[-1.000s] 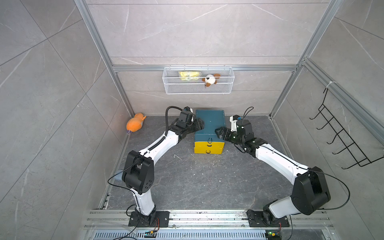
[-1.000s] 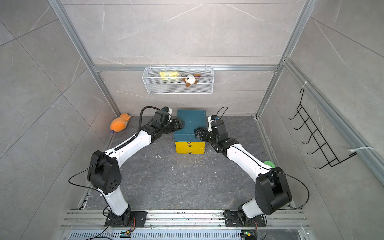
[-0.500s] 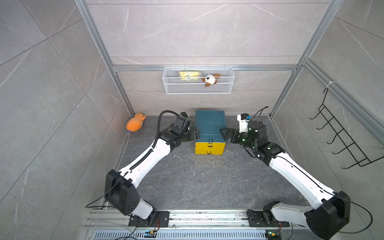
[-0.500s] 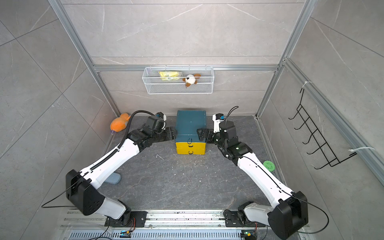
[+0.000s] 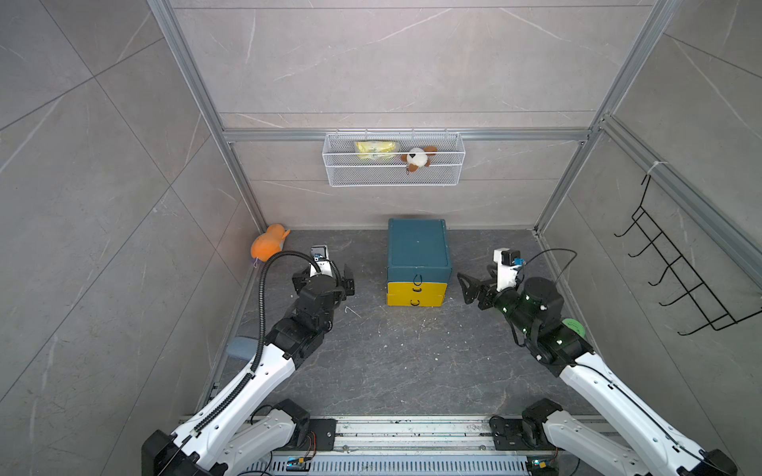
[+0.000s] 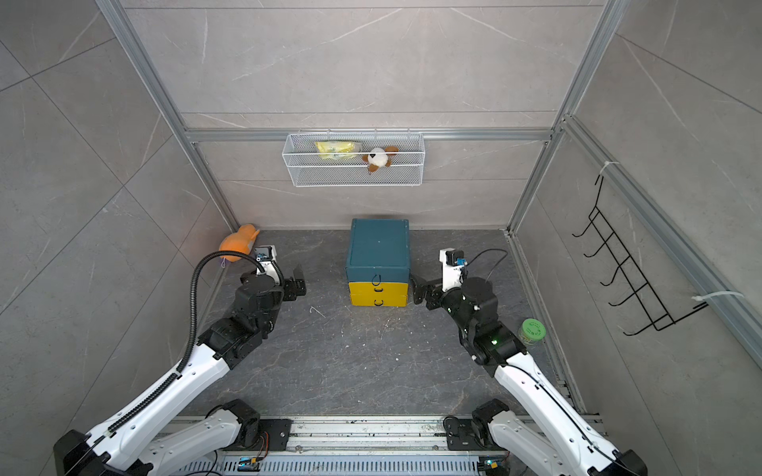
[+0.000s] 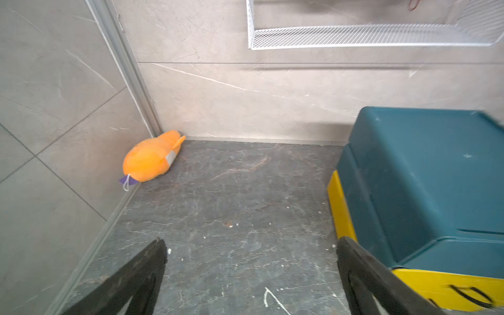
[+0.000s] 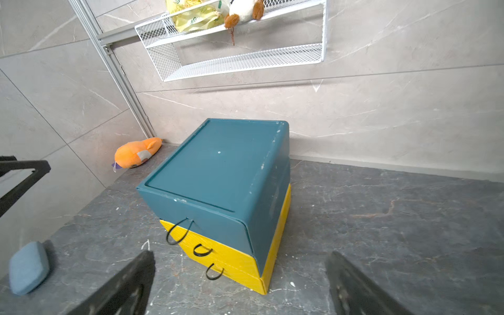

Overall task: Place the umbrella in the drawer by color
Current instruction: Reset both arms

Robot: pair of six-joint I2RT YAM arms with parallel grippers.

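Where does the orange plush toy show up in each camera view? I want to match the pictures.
In both top views: the orange plush toy lies in the far floor corner on the robot's left.
Left wrist: the toy lies in that wall corner, across bare floor from the drawer unit.
Right wrist: the toy lies in the corner beyond the drawer unit.
Shared landmark: the teal-and-yellow drawer unit.
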